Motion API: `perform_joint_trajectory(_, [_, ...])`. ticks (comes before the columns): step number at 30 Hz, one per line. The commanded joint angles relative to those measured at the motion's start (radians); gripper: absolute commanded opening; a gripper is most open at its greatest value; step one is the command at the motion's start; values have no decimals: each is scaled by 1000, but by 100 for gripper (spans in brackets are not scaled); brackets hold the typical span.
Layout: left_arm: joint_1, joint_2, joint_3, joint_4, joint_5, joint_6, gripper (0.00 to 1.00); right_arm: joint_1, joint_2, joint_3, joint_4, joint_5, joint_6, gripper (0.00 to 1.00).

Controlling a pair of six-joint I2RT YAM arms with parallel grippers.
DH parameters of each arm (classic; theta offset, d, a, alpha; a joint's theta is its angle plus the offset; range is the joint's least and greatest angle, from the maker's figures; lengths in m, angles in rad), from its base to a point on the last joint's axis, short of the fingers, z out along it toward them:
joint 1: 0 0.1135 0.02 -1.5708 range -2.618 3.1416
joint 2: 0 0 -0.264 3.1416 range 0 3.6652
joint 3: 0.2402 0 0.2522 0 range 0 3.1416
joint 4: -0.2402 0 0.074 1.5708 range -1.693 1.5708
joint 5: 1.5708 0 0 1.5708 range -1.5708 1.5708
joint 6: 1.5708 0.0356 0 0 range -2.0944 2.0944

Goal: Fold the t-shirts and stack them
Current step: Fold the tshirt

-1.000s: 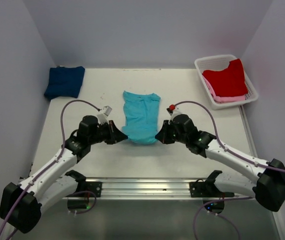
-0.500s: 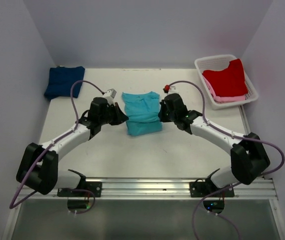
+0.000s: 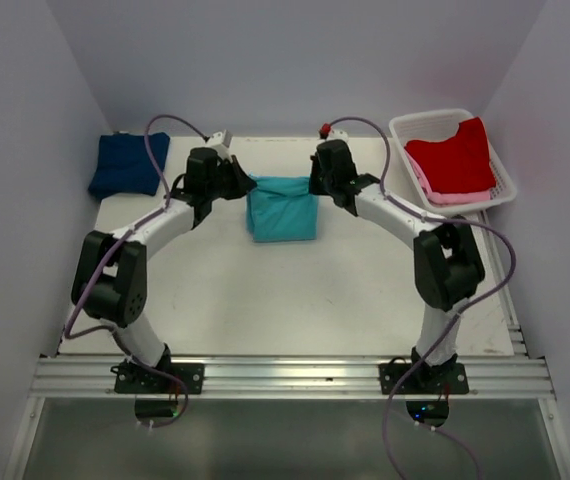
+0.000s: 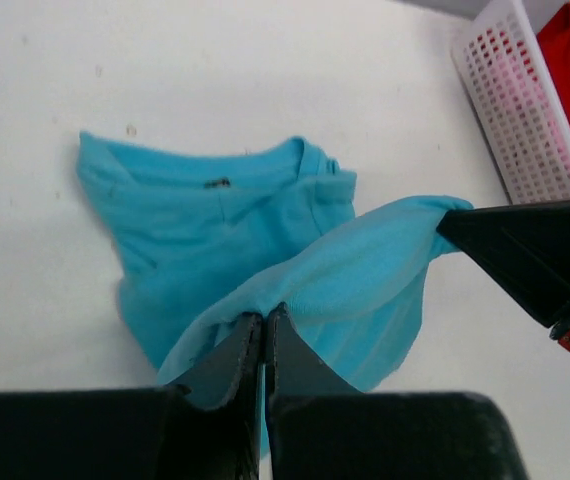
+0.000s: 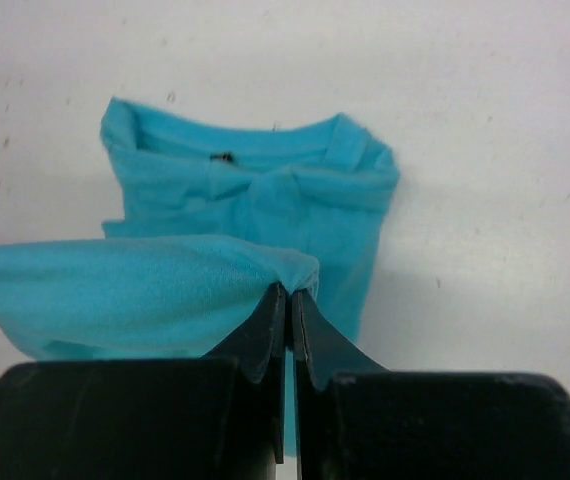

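Note:
The turquoise t-shirt (image 3: 281,211) lies at the far middle of the table, its near hem lifted and carried over the collar end. My left gripper (image 3: 244,183) is shut on the hem's left corner (image 4: 255,305). My right gripper (image 3: 314,184) is shut on the hem's right corner (image 5: 290,272). The collar end (image 4: 225,190) lies flat below the lifted fold and also shows in the right wrist view (image 5: 255,180). A folded navy t-shirt (image 3: 128,163) lies at the far left. A red t-shirt (image 3: 452,156) sits on a pink one (image 3: 455,198) in the basket.
The white slotted basket (image 3: 501,171) stands at the far right corner and shows in the left wrist view (image 4: 520,120). The right gripper's fingers (image 4: 535,255) show in the left wrist view. Walls close the table on the left, back and right.
Both grippers have carried the turquoise shirt's near hem away from the arm bases toward the collar, folding the shirt roughly in half. Both arms are now stretched far out.

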Motion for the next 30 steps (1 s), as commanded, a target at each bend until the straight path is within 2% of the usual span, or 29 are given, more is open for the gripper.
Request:
perform_joint_trajectory(1, [39, 175, 219, 120, 13, 56, 0, -24, 175, 254, -77, 145, -13, 0])
perform_joint_trajectory(2, [56, 279, 286, 100, 16, 56, 14, -24, 279, 412, -115, 278, -3, 0])
perform_joint_trajectory(3, [62, 330, 428, 80, 11, 47, 37, -24, 335, 490, -153, 338, 10, 0])
perform_joint_trajectory(4, [69, 376, 506, 51, 16, 43, 62, -24, 376, 614, -202, 398, 21, 28])
perform_joint_trajectory(5, [82, 413, 572, -22, 2, 32, 78, -24, 402, 644, -201, 444, 12, 49])
perform_joint_trajectory(6, [85, 439, 650, -51, -19, 35, 86, -24, 413, 647, -176, 448, -5, 68])
perform_joint_trajectory(7, [85, 426, 651, -61, -38, 44, 100, -24, 403, 608, -116, 452, -20, 83])
perform_joint_trajectory(8, [85, 401, 626, -15, -65, 56, 100, -25, 377, 568, -85, 446, -25, 86])
perform_joint_trajectory(9, [85, 322, 523, 29, -82, 59, 100, -24, 305, 511, 14, 442, -26, 91])
perform_joint_trajectory(10, [85, 280, 469, 74, -94, 64, 100, -24, 256, 372, 79, 425, -40, 93])
perform_joint_trajectory(11, [86, 245, 423, 135, -105, 76, 100, -24, 216, 309, 122, 404, -42, 97])
perform_joint_trajectory(13, [86, 179, 356, 128, -114, 81, 100, -22, 131, 191, 205, 397, -48, 98])
perform_joint_trajectory(16, [86, 148, 319, 59, -101, 78, 100, -24, 68, 95, 233, 333, -51, 98])
perform_joint_trajectory(17, [86, 145, 307, 40, -78, 69, 100, -24, 62, 80, 237, 310, -54, 98])
perform_joint_trajectory(20, [86, 146, 243, 22, -46, 59, 100, -33, 105, 109, 204, 117, -66, 89])
perform_joint_trajectory(21, [86, 168, 237, 8, -35, 58, 100, -53, 129, 141, 172, 50, -54, 29])
perform_joint_trajectory(22, [86, 180, 229, 5, -10, 55, 100, -67, 166, 228, 83, -94, -5, 0])
perform_joint_trajectory(24, [89, 224, 226, -19, 39, 53, 100, -105, 292, 381, -23, -266, 65, 0])
perform_joint_trajectory(25, [91, 238, 226, -23, 62, 50, 100, -114, 335, 429, -54, -410, 88, 0])
perform_joint_trajectory(27, [102, 287, 240, -50, 122, 36, 100, -122, 428, 524, -127, -439, 130, 0])
perform_joint_trajectory(30, [120, 329, 253, -73, 168, 27, 100, -122, 484, 544, -160, -433, 153, 0])
